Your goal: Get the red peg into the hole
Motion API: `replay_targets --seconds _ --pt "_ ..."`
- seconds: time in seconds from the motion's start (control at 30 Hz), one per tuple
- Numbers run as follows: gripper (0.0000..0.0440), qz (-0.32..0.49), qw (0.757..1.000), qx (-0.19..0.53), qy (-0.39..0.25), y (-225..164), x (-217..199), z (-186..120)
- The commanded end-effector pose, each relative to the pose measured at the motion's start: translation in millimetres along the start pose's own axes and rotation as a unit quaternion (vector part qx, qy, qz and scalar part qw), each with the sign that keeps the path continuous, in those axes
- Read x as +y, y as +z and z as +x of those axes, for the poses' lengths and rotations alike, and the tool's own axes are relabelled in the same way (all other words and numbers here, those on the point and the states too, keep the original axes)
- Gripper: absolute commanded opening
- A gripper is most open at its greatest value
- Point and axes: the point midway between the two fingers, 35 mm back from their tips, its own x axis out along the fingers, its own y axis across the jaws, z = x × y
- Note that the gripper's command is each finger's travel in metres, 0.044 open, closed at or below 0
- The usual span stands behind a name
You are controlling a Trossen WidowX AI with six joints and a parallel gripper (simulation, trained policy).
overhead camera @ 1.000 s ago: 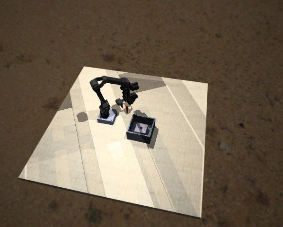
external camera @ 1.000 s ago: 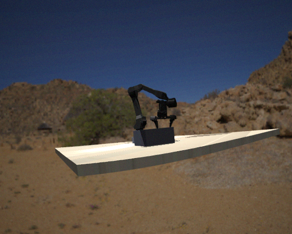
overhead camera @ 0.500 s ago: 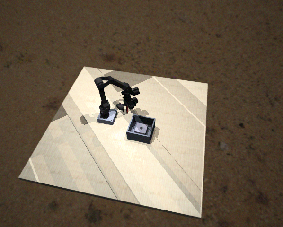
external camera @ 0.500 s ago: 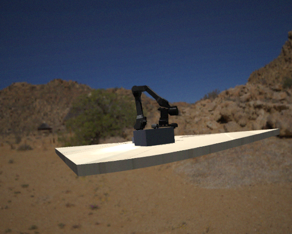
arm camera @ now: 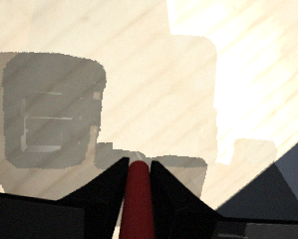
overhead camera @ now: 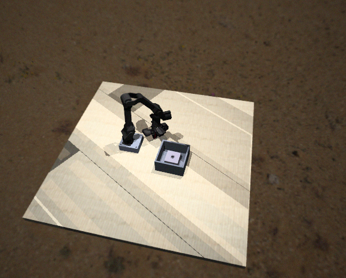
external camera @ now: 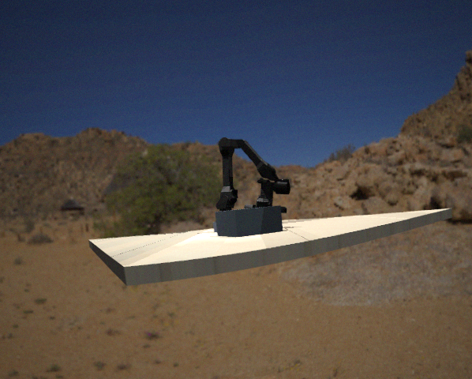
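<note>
The red peg [arm camera: 138, 199] [overhead camera: 155, 136] stands between the fingertips of my gripper [arm camera: 140, 165], which is shut on it. In the top view the gripper is low over the table, beside the open box and outside it. The dark open box [overhead camera: 169, 168] [external camera: 249, 222] stands on the table. The pale plate [overhead camera: 168, 159] with its hole [overhead camera: 172, 156] lies at the bottom of the box. In the exterior view the box hides the fingertips and the peg. Whether the peg's lower end touches the table cannot be told.
The arm's pale base [overhead camera: 131, 146] stands left of the box. The wooden table top [overhead camera: 113, 191] [external camera: 179, 257] ends at a straight edge on each side. In the wrist view a dark blue-grey edge cuts in at the lower right.
</note>
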Motion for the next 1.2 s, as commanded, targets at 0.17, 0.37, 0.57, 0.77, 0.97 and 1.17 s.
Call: replay_targets --seconds 0.17,0.37,0.57,0.77,0.97,1.17 --pt "0.0 -0.006 1.0 -0.029 0.002 14 8 -22" --pt "0.0 -0.004 0.999 -0.05 0.013 26 12 -50" --pt "0.0 0.013 0.997 -0.071 0.028 42 15 -80" --pt "0.0 0.046 0.994 -0.09 0.037 63 15 -104" --pt "0.0 0.087 0.989 -0.108 0.043 89 13 -116" --pt "0.0 0.124 0.984 -0.123 0.045 118 9 -123"
